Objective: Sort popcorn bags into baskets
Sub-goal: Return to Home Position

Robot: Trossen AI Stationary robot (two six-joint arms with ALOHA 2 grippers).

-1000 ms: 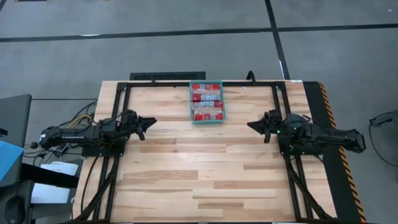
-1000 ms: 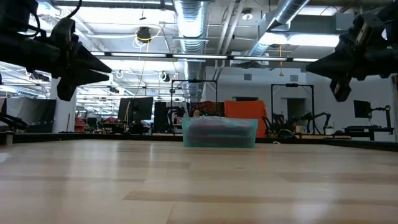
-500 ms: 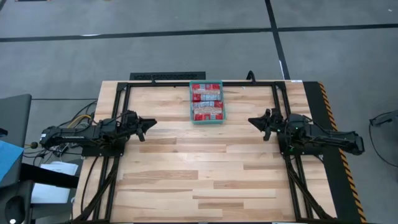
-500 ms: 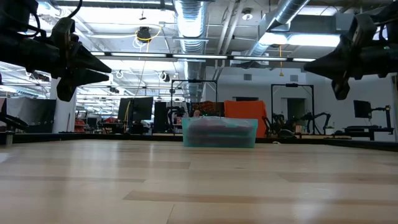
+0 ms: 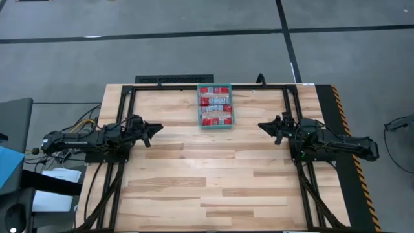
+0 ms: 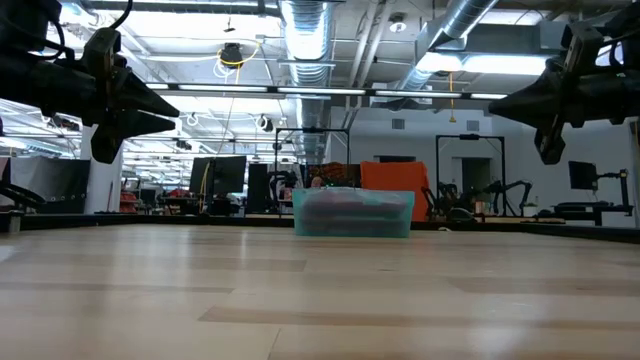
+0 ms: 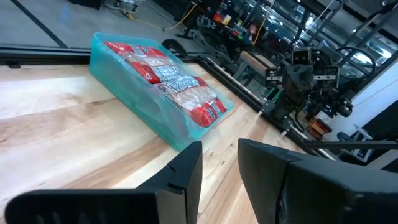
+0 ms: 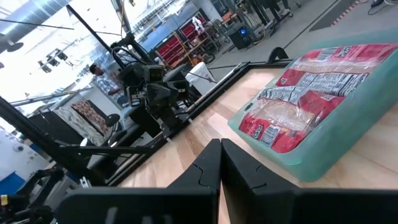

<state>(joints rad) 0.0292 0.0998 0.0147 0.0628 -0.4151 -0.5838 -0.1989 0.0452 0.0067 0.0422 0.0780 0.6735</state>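
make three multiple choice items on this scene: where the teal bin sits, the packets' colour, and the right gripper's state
1. In the high view, where on the pale wooden table does the translucent teal-green plastic bin stand?
A. top middle
B. bottom left corner
C. right edge, halfway down

2. What is the main colour of the flat popcorn packets lying in it?
A. blue
B. red
C. yellow

3. How is the right gripper?
A. wide open
B. shut on a packet
C. shut, holding nothing

Answers:
1 A, the bin sits by the table's top edge, about midway across.
2 B, red shows around the silvery-white print on each packet.
3 C, its own wrist view shows the two dark fingers meeting with nothing between them.
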